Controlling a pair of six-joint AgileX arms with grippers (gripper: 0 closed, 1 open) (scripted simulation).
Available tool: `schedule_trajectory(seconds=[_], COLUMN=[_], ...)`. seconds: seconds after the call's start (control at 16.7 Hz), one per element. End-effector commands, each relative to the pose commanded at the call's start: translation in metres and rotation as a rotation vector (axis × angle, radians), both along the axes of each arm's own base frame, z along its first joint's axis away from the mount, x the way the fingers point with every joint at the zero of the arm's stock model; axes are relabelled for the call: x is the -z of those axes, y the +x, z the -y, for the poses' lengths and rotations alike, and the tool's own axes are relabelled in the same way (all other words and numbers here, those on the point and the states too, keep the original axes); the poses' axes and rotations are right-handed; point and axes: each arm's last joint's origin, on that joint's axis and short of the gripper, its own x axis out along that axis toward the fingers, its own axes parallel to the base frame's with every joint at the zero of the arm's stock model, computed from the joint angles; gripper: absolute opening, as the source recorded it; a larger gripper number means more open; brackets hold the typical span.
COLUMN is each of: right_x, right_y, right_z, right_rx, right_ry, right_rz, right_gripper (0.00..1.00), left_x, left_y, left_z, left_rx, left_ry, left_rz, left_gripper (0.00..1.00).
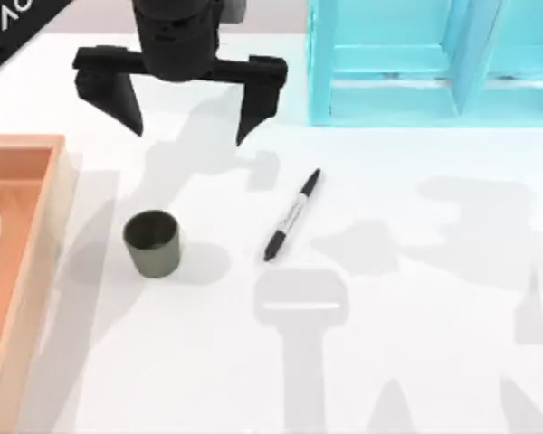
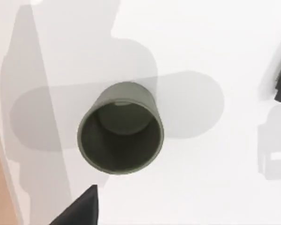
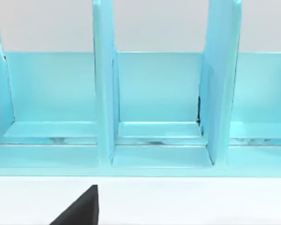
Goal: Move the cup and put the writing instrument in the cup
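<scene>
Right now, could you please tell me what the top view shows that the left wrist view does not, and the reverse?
Top view alone: the left pincer, open and hanging above the table behind the cup, the whole marker pen lying flat to the cup's right, a wooden tray at the table's left edge, and a light blue rack at the back.

Left wrist view alone: the cup's bare inside.

Both: the upright olive-grey cup on the white table, and the marker pen, of which the wrist view catches one black end.
</scene>
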Motion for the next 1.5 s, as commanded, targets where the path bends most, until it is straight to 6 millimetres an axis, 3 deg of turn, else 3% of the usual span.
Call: schedule_trajectory(seconds=[0.24,0.42,0.84,1.32,1.5], right_x=[0.0,0.0,0.0,0.0,0.0], right_y=[0.0,0.0,0.0,0.0,0.0], right_z=[0.0,0.0,0.0,0.0,0.0], right_rx=[0.0,0.0,0.0,0.0,0.0], right_ry=[0.0,0.0,0.0,0.0,0.0], right_rz=[0.0,0.0,0.0,0.0,0.0], right_gripper=[1.0,1.0,1.0,1.0,1.0], left_x=[0.073,0.101,0.113,0.188,0.201], left_y=[0.007,-0.002,-0.001,0.013,0.014], left_z=[0.08,0.119,0.121,0.111,0.109], left_rx=[0.213,0.323,0.332,0.334,0.334], left_ry=[0.116,0.16,0.163,0.163,0.164], left_rz=[0.034,0.084,0.089,0.09,0.09], left_gripper=[1.0,1.0,1.0,1.0,1.0])
